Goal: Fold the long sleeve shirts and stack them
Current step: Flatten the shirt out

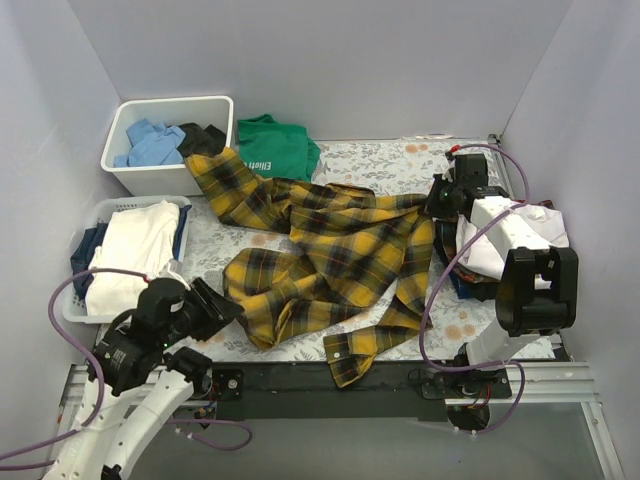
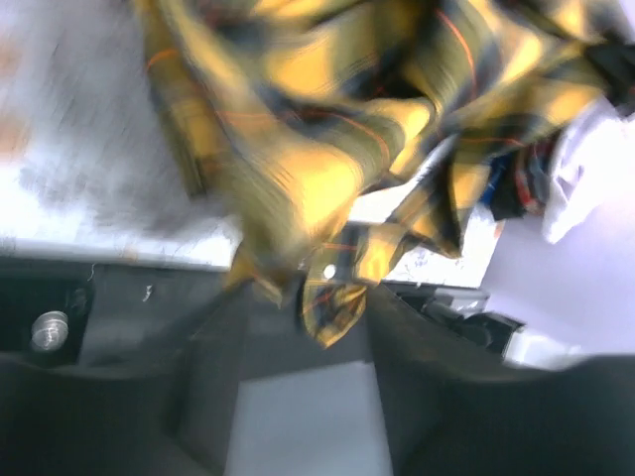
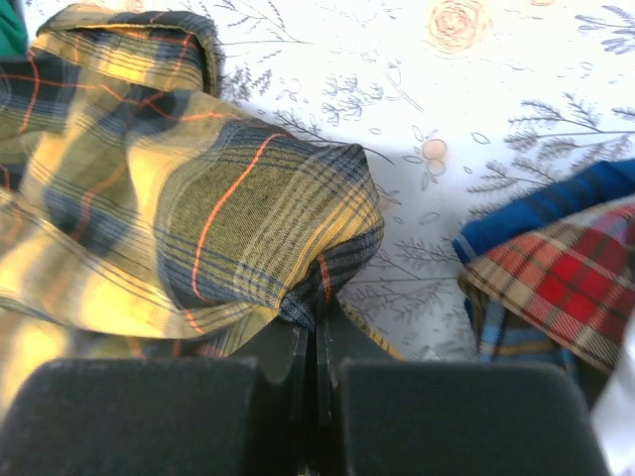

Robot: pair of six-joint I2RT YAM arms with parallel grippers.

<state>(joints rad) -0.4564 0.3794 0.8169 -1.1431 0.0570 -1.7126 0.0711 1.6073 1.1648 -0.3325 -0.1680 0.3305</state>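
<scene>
The yellow-and-black plaid flannel shirt (image 1: 330, 260) lies crumpled across the middle of the floral table cover, one sleeve reaching toward the back bin. My right gripper (image 1: 440, 200) is at its right upper edge, and in the right wrist view the gripper (image 3: 317, 312) is shut on a fold of the plaid cloth (image 3: 248, 218). My left gripper (image 1: 215, 303) is at the shirt's left edge. In the blurred left wrist view it (image 2: 303, 302) is open, with a plaid cuff (image 2: 332, 302) at the fingertips. A white garment (image 1: 505, 235) lies under my right arm.
A white bin (image 1: 220, 105) with blue clothes stands at the back left, with the green T-shirt (image 1: 275, 145) beside it. A laundry basket (image 1: 105, 212) at the left holds white cloth (image 1: 130, 250). A red-and-blue plaid garment (image 3: 556, 278) lies right of my right gripper.
</scene>
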